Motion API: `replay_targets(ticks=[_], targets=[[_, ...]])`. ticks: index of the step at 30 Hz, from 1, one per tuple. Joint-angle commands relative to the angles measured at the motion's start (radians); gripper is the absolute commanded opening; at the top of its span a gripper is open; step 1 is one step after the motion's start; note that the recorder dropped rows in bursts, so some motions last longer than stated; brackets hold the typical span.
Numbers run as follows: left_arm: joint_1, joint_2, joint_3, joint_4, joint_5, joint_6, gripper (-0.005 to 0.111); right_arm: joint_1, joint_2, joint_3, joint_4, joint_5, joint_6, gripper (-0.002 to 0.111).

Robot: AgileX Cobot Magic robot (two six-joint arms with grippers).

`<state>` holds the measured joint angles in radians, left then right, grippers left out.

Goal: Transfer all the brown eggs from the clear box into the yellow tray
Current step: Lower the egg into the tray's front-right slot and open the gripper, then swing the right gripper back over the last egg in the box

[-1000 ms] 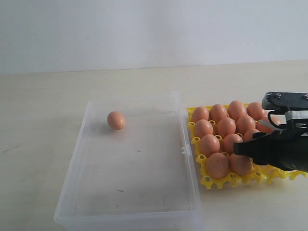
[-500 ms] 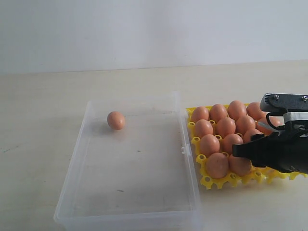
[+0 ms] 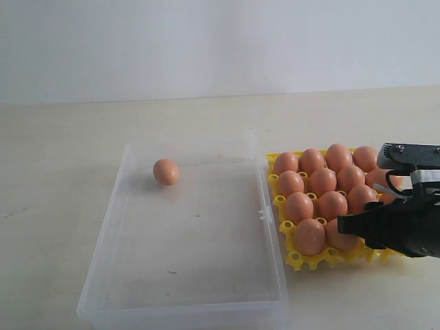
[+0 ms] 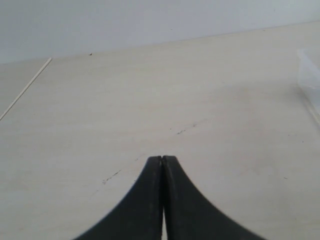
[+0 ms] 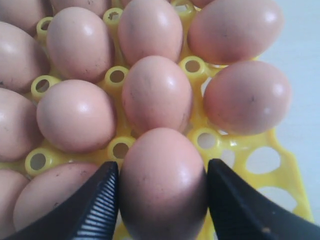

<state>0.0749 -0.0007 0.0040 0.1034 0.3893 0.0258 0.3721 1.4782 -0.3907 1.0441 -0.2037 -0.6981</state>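
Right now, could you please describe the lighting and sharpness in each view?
Exterior view: soft, even light; the lone brown egg throws a faint shadow in the clear box, whose walls look hazy. Right wrist view: sharp close-up, the gripped brown egg partly shaded. Left wrist view: the left pincer is a black silhouette.

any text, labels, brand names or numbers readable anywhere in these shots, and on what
None: no word, label, brand, number or sign can be read in any view.
The brown eggs, yellow tray and clear box are plain, with no print.
The table shows only faint dark scuffs, not writing.
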Motion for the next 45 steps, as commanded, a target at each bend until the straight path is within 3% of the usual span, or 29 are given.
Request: replay_targets(ticks=[1, 6, 7, 8, 11, 14, 24, 28, 32, 35, 42, 45], targets=[[-0.005, 0.001, -0.004, 0.000, -0.009, -0.004, 0.000, -0.003, -0.001, 0.005, -0.001, -0.001, -0.013, 0.000], [-0.005, 0.001, -0.004, 0.000, -0.009, -0.004, 0.000, -0.003, -0.001, 0.005, -0.001, -0.002, -0.015, 0.006], [-0.005, 0.001, -0.004, 0.000, -0.009, -0.004, 0.000, -0.003, -0.001, 0.005, -0.001, -0.002, -0.015, 0.012], [-0.005, 0.001, -0.004, 0.000, -0.009, -0.004, 0.000, -0.003, -0.001, 0.005, -0.001, 0.002, -0.015, 0.027], [-0.005, 0.001, -0.004, 0.000, -0.009, -0.004, 0.000, -0.003, -0.001, 0.005, -0.001, 0.013, -0.011, 0.052], [-0.005, 0.001, -0.004, 0.000, -0.009, -0.004, 0.000, -0.003, -0.001, 0.005, 0.003, 0.015, -0.011, 0.065], [-0.005, 0.001, -0.004, 0.000, -0.009, -0.004, 0.000, -0.001, -0.188, -0.073, 0.019, 0.062, -0.009, 0.059], [-0.005, 0.001, -0.004, 0.000, -0.009, -0.004, 0.000, 0.007, -0.155, -0.278, -0.088, 0.309, 0.162, 0.032], [-0.005, 0.001, -0.004, 0.000, -0.009, -0.004, 0.000, 0.079, 0.026, -0.469, -0.107, 0.352, 0.168, 0.011], [-0.005, 0.001, -0.004, 0.000, -0.009, -0.004, 0.000, 0.112, 0.164, -0.608, -0.149, 0.431, 0.156, 0.015], [-0.005, 0.001, -0.004, 0.000, -0.009, -0.004, 0.000, 0.181, 0.453, -0.957, -0.299, 0.608, 0.161, 0.041], [-0.005, 0.001, -0.004, 0.000, -0.009, -0.004, 0.000, 0.203, 0.553, -1.106, -0.391, 0.696, 0.199, 0.043]])
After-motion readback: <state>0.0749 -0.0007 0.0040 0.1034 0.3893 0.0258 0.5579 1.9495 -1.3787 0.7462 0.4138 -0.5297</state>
